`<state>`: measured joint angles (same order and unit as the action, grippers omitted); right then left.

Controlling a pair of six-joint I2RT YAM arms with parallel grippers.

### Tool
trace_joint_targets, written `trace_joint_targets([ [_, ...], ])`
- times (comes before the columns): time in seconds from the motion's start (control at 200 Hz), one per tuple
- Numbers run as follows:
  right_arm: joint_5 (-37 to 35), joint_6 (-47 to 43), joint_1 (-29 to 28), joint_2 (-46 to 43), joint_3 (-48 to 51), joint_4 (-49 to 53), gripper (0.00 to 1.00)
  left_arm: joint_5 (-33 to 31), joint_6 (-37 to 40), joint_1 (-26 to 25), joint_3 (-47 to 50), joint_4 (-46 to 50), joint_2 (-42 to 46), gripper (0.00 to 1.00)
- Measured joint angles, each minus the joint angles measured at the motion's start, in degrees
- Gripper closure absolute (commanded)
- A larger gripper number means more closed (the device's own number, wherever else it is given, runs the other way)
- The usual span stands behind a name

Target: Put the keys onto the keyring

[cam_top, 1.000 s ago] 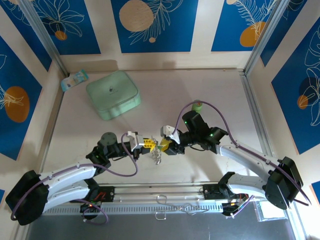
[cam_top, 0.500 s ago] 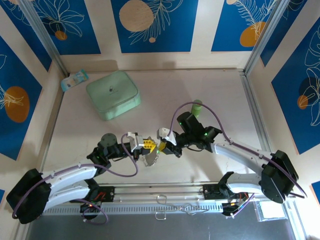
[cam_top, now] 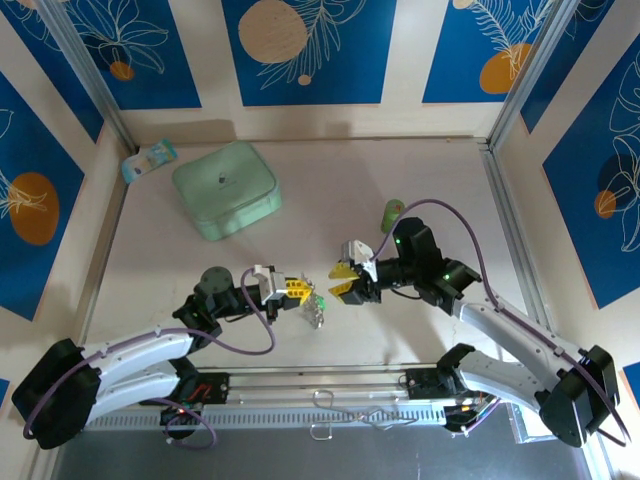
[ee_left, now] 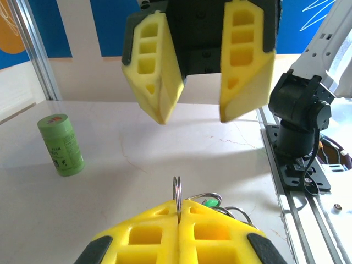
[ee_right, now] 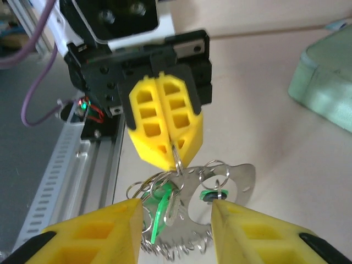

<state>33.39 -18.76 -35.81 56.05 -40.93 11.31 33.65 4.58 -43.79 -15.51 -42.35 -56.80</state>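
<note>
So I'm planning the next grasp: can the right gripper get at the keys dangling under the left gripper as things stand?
Probably yes. The right gripper is open and faces the left gripper, which is shut on the keyring. The keys hang free below with nothing between, though the keyring's loops crowd them.

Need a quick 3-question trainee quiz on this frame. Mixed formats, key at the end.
1. True or false: the left gripper is shut on the keyring.
2. The right gripper is: A) open, holding nothing; B) shut, holding nothing; C) shut on the keyring.
3. What stands upright on the table in the left wrist view?
Key: 1 true; 2 A; 3 the green cylinder.
</note>
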Motion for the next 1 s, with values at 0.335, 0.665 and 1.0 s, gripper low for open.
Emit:
trace_joint_targets([
  [0.335, 1.75, 3.74, -0.37, 3.72, 2.36, -8.76, 0.63, 2.16, -0.22, 0.0, 0.0, -2.4, -1.57, 1.0],
  [0.665, 1.73, 1.77, -3.32, 8.02, 0.39, -7.65, 0.7, 2.43, -0.28, 0.0, 0.0, -2.75, -1.57, 1.0],
  [1.0, 1.6, 0.17, -5.05, 10.1, -1.42, -7.06, 0.99, 2.73, -1.36, 0.07, 0.0, -2.58, -1.57, 1.0],
])
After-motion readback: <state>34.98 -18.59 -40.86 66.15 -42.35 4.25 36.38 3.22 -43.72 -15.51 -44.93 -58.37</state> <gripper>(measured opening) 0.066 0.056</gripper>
